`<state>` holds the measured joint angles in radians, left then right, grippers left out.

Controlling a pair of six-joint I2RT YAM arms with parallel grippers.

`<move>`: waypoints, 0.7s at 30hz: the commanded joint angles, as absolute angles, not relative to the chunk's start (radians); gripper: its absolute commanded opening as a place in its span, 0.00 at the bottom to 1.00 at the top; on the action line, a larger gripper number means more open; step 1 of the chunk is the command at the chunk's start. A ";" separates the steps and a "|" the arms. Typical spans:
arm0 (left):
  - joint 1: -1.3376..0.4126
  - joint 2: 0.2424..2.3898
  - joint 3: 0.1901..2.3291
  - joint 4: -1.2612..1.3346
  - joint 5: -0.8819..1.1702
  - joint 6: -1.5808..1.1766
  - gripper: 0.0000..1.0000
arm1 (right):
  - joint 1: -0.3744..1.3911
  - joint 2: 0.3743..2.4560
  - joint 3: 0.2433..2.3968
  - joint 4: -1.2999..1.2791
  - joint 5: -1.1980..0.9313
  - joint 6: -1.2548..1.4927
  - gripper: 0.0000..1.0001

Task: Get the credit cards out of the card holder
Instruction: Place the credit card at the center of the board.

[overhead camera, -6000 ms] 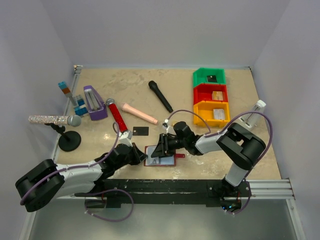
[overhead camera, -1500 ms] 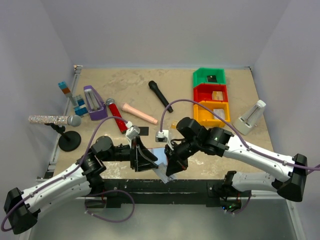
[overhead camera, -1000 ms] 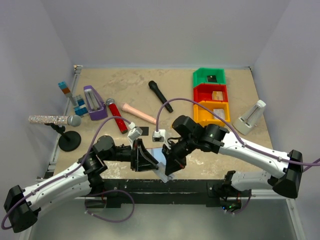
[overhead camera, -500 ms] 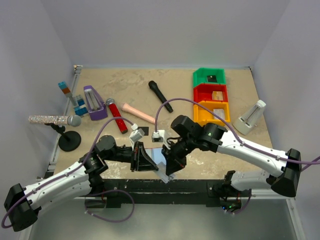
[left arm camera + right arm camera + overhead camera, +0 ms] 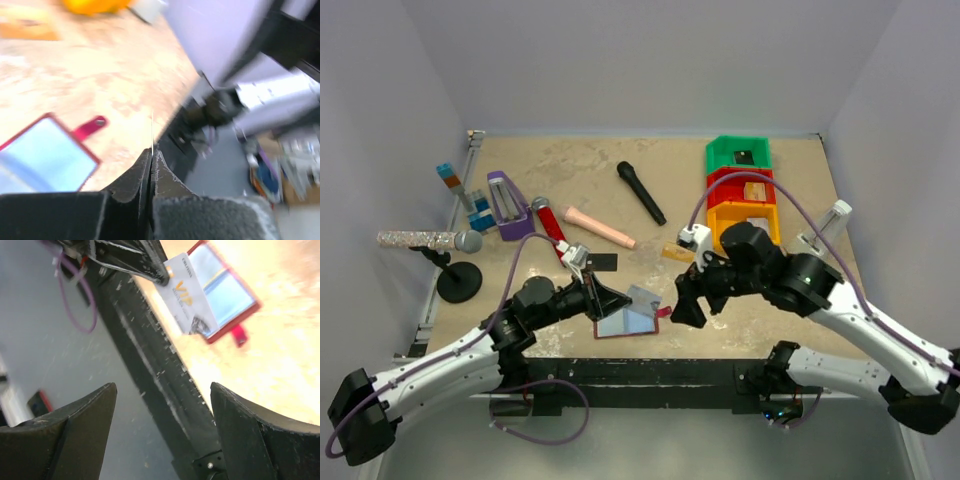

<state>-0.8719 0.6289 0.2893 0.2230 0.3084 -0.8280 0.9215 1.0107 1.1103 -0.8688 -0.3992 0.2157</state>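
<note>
The card holder lies open on the table near the front edge, dark red with a pale blue sleeve and a small red tab. My left gripper is shut on a silver-grey credit card and holds it just above the holder. In the left wrist view the card shows edge-on between the shut jaws, with the holder beyond. My right gripper is open and empty, right of the holder. In the right wrist view the card hangs over the holder. A black card and a tan card lie on the table.
Green, red and orange bins stand at the back right. A black microphone, a red microphone, a pink cylinder and a microphone stand lie behind. The black base rail runs along the front.
The silver-grey card was held up between both grippers. My right gripper has let go and drawn back to the right. My left gripper keeps the silver-grey card.
</note>
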 commanded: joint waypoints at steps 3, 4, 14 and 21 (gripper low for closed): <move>-0.854 0.747 0.229 0.313 -0.150 -1.072 0.00 | 0.910 0.790 1.000 -0.781 -0.134 0.333 0.80; -0.854 0.780 0.232 0.337 -0.190 -1.086 0.00 | 0.908 0.770 0.979 -0.769 -0.129 0.342 0.80; -0.825 1.075 0.290 0.485 -0.339 -1.175 0.00 | 0.910 0.706 0.887 -0.710 -0.140 0.391 0.79; -0.770 1.279 0.334 0.664 -0.246 -1.200 0.00 | 0.908 0.701 0.847 -0.669 -0.170 0.403 0.79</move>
